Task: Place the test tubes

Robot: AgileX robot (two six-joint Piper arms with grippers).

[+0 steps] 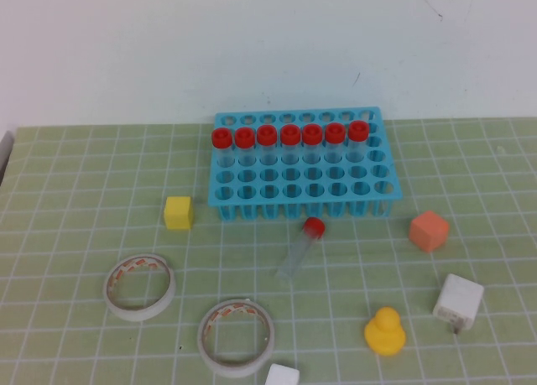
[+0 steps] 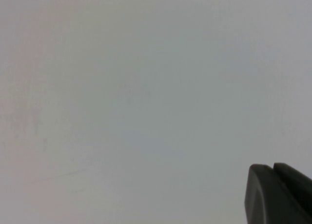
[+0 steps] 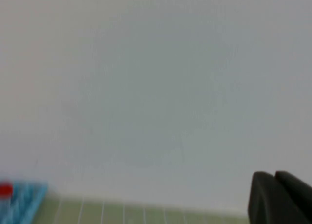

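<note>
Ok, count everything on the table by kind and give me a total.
Test tubes: 8 (7 in rack, 1 lying)
Blue rack: 1
Tape rolls: 2
Small blocks: 4 (yellow, orange, 2 white)
Yellow duck: 1
Total: 16
Left gripper and right gripper: both shut, parked outside the high view.

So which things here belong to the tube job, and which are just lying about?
Job: rack, seven racked tubes, loose tube lying in front of it; left gripper and right gripper, both up off the mat, fingers shut.
Lying about: yellow cube, orange cube, duck, two tape rolls, white plug, white block.
</note>
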